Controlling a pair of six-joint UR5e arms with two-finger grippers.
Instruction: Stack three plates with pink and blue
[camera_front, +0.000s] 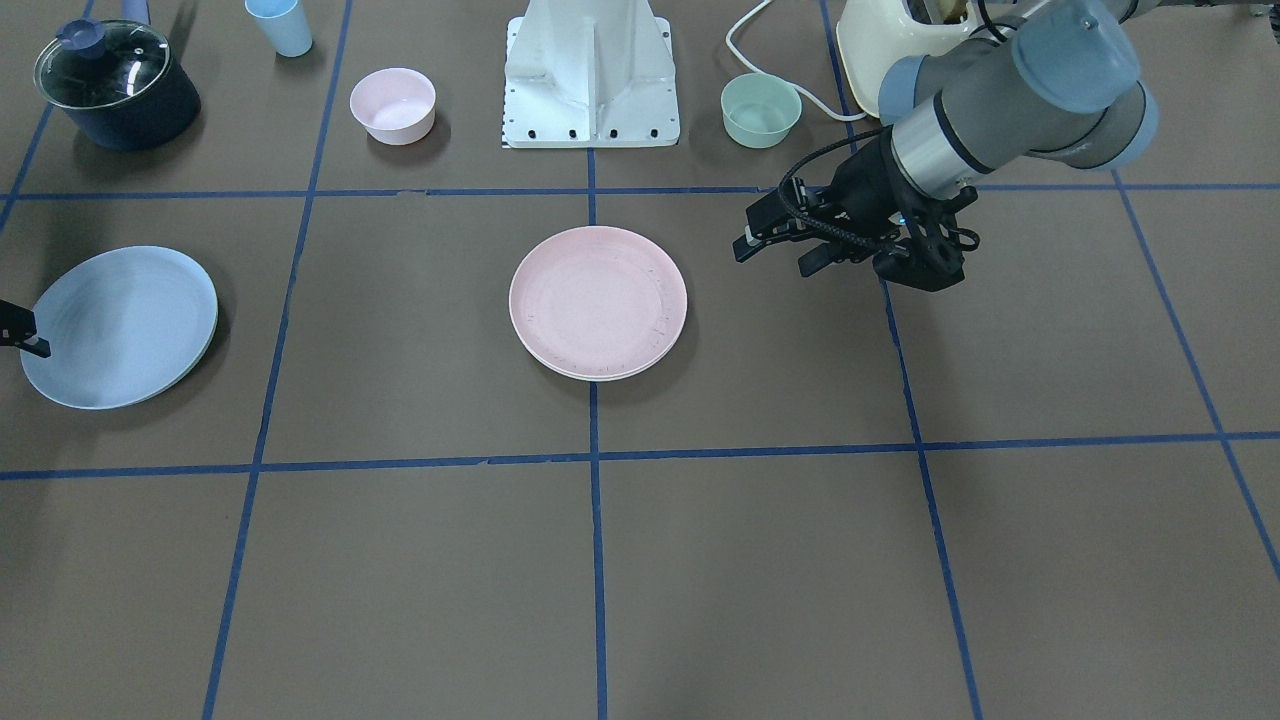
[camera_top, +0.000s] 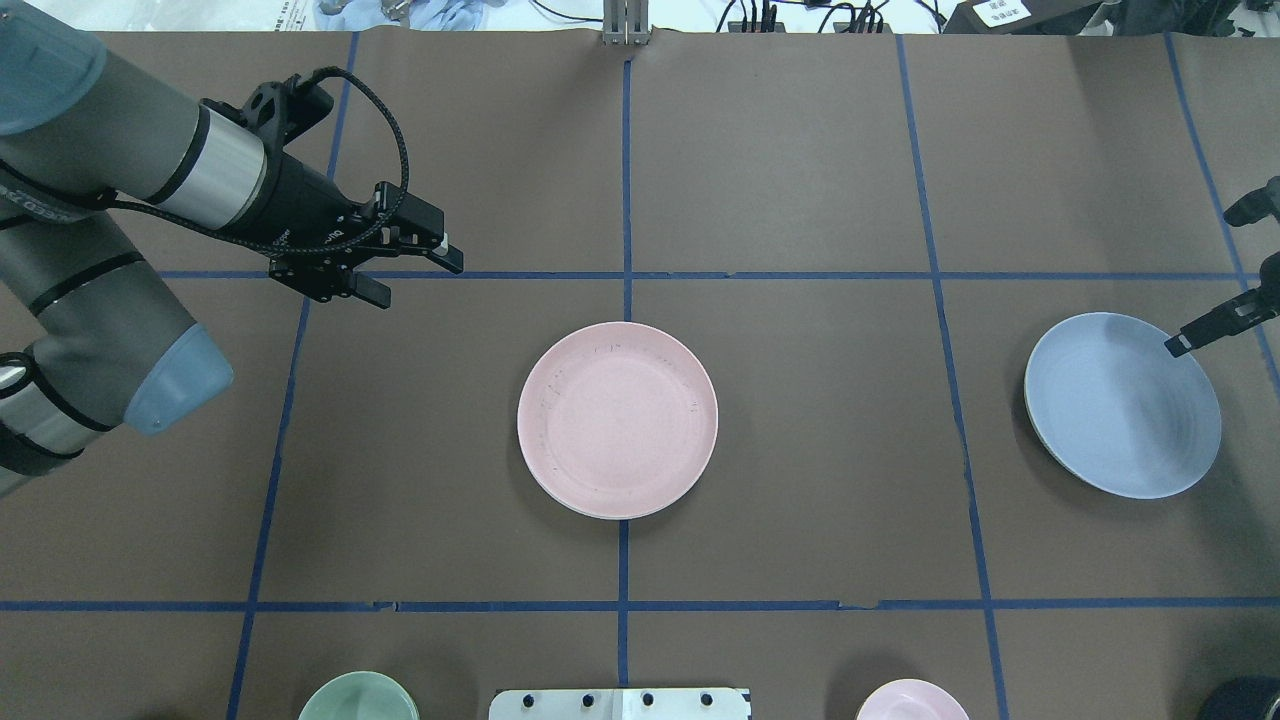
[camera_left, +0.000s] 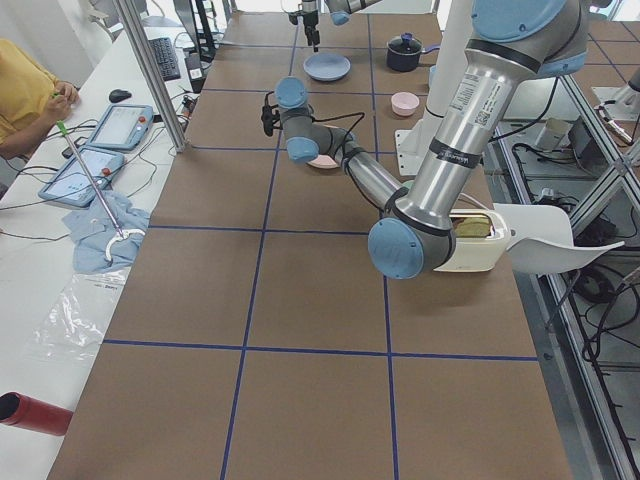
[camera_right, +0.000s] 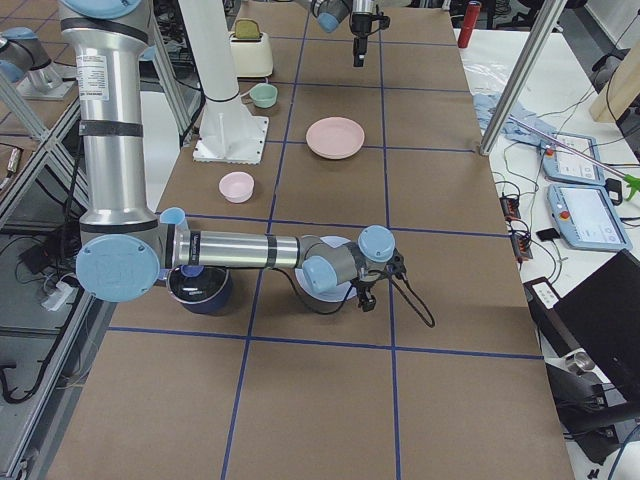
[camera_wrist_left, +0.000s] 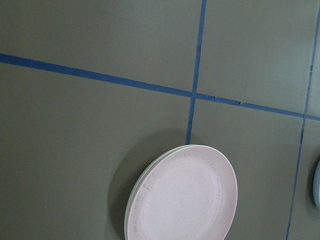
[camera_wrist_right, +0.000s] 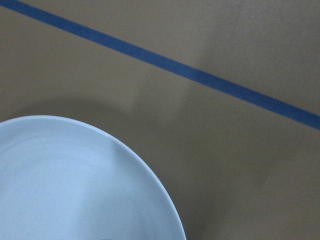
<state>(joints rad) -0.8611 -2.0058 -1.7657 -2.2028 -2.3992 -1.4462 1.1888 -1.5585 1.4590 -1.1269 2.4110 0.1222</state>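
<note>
The pale pink plate (camera_front: 598, 300) lies at the table's middle on the cream-white plate, of which only a thin rim (camera_wrist_left: 131, 200) shows. The light blue plate (camera_front: 118, 326) lies alone towards my right side and also shows in the overhead view (camera_top: 1122, 404). My left gripper (camera_top: 420, 283) is open and empty. It hovers beyond and to the left of the pink plate (camera_top: 617, 419), apart from it. My right gripper (camera_top: 1200, 281) is open, with one fingertip (camera_top: 1176, 346) over the blue plate's far rim. The right wrist view shows that rim (camera_wrist_right: 75, 180) close below.
Near the robot's base (camera_front: 592, 75) stand a small pink bowl (camera_front: 393, 104), a green bowl (camera_front: 760, 110), a light blue cup (camera_front: 280, 25), a dark pot with a glass lid (camera_front: 115, 85) and a cream toaster (camera_front: 890, 40). Blue tape lines cross the brown table.
</note>
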